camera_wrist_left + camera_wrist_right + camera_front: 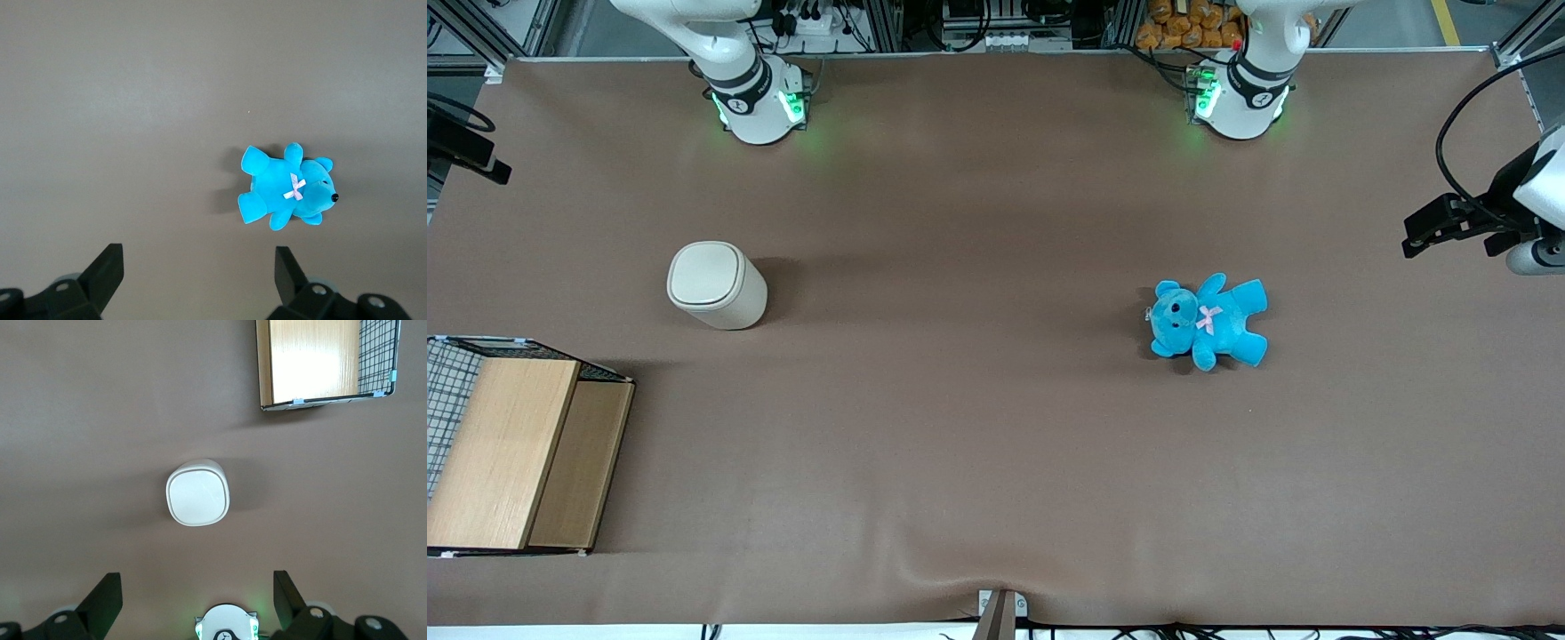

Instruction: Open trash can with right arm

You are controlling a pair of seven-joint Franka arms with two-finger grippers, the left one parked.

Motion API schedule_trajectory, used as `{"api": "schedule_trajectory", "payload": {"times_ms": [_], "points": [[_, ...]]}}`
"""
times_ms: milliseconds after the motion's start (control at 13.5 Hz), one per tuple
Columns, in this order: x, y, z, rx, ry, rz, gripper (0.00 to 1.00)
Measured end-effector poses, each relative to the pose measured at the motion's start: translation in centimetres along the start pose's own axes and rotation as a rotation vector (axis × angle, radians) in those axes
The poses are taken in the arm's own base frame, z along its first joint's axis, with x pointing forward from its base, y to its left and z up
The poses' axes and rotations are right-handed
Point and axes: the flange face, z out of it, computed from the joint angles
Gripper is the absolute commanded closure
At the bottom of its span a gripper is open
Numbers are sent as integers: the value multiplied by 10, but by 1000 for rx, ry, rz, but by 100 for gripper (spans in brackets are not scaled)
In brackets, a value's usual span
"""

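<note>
blue teddy point(1209, 320): lying on brown table point(996, 444) | wooden-topped wire crate point(511, 449): table edge

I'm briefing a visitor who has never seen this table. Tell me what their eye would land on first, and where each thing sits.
The bright blue teddy lies flat toward the parked arm's end of the table. The cream trash can, lid down, stands toward the working arm's end, with the wooden-topped wire crate nearer the front camera than it. The right arm's gripper hangs high above the trash can, fingers spread open.
</note>
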Motion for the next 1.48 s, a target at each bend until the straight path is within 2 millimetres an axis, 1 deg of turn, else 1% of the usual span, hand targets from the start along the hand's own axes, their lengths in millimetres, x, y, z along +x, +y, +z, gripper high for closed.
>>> {"api": "schedule_trajectory", "payload": {"times_ms": [148, 295, 443, 738, 1107, 1255, 1477], "points": [[0, 0, 4, -1, -19, -14, 0], [4, 0, 17, -2, -53, -18, 0], [9, 1, 39, -3, -102, -21, 0], [17, 2, 89, -5, -208, -19, 0], [33, 3, 153, -5, -228, -22, 0], [35, 4, 173, -5, -244, -23, 0], [33, 5, 197, -5, -270, -25, 0]]}}
